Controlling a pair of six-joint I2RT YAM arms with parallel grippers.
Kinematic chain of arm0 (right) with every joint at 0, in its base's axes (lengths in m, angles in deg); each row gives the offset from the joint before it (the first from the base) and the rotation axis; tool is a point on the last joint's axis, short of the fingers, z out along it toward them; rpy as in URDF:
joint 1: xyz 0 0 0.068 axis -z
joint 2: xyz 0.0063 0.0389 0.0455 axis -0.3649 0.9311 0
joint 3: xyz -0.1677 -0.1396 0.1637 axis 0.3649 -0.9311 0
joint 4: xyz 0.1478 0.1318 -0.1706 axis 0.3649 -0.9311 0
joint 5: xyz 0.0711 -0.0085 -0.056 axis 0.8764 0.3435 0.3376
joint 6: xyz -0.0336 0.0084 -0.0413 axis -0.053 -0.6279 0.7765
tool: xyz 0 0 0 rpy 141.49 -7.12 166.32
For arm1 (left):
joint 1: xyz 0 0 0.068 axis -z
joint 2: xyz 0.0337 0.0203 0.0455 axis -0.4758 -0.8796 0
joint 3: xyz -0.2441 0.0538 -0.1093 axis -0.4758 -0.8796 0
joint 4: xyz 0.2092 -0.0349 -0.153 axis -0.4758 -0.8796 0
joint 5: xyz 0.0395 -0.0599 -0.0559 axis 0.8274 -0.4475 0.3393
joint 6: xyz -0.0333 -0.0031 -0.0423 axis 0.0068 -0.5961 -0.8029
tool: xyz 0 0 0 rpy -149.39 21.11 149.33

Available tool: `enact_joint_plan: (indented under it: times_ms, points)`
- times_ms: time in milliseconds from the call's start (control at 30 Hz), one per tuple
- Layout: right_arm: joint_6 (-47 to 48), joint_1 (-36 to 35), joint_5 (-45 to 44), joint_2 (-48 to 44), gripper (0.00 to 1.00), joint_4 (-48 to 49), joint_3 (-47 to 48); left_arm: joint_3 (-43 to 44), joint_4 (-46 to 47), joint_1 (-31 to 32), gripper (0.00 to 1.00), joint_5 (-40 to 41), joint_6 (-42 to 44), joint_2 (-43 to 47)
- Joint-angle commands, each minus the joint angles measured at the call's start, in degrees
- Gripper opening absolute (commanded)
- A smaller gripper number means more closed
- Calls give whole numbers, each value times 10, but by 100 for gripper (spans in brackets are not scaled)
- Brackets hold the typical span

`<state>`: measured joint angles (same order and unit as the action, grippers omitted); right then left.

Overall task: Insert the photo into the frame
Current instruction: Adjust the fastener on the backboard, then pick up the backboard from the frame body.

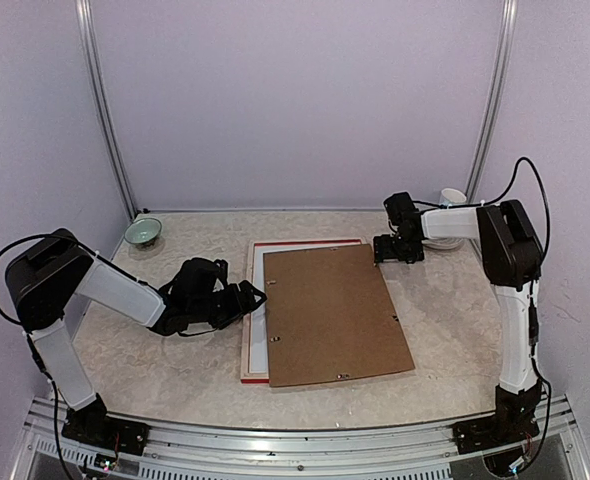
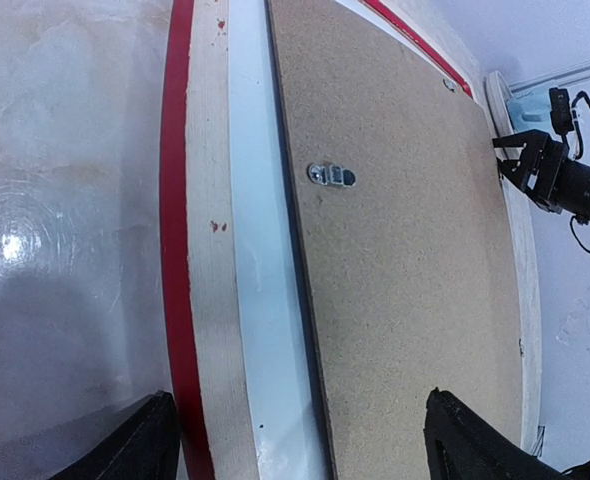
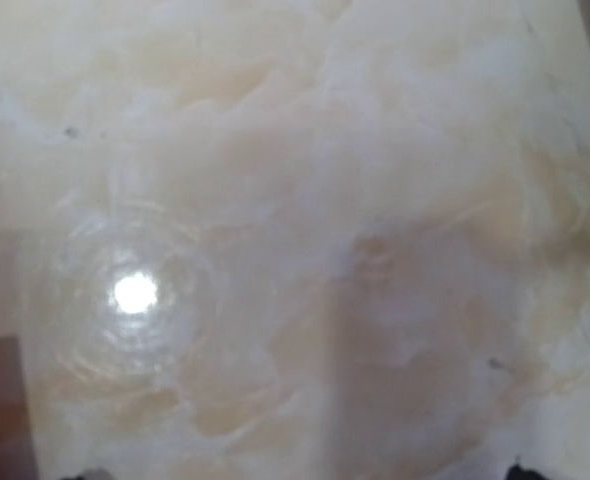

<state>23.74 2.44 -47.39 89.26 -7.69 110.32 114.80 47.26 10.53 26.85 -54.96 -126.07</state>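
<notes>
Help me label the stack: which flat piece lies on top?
The brown board, skewed on top; the white sheet and red-edged frame lie beneath it.

- One frame [image 1: 248, 345], centre of the top view.
- One brown backing board [image 1: 337, 315], lying askew on it.
- One white sheet [image 1: 261, 340], a strip showing along the board's left edge.
- One bowl and one cup: green bowl [image 1: 143, 232] upper left, white cup [image 1: 453, 197] upper right.
- Two arms: left arm [image 1: 115, 290], right arm [image 1: 510, 300].
- One metal hanger [image 2: 332, 175] on the board, in the left wrist view.
- One table [image 1: 445, 330].
</notes>
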Motion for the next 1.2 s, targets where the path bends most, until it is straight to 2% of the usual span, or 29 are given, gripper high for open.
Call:
enact_joint_plan:
  times_ms: [0,233,467,633,867,1167]
  points:
    - [-4,6,-7,13,91,-52,-9,-4,-12,0,83,-3,-1,13]
    - [-41,52,126,-91,91,10,-152,-8,-3,0,84,-7,-3,9]
    - [-86,96,304,-182,90,109,-309,-9,7,0,84,-12,-5,2]
    - [-104,111,435,-223,88,189,-381,-14,9,0,84,-11,-3,3]
    - [-106,111,507,-258,86,215,-423,-18,13,-1,84,-11,-6,4]
    - [-125,111,573,-236,82,281,-460,-8,14,0,84,-16,-7,-7]
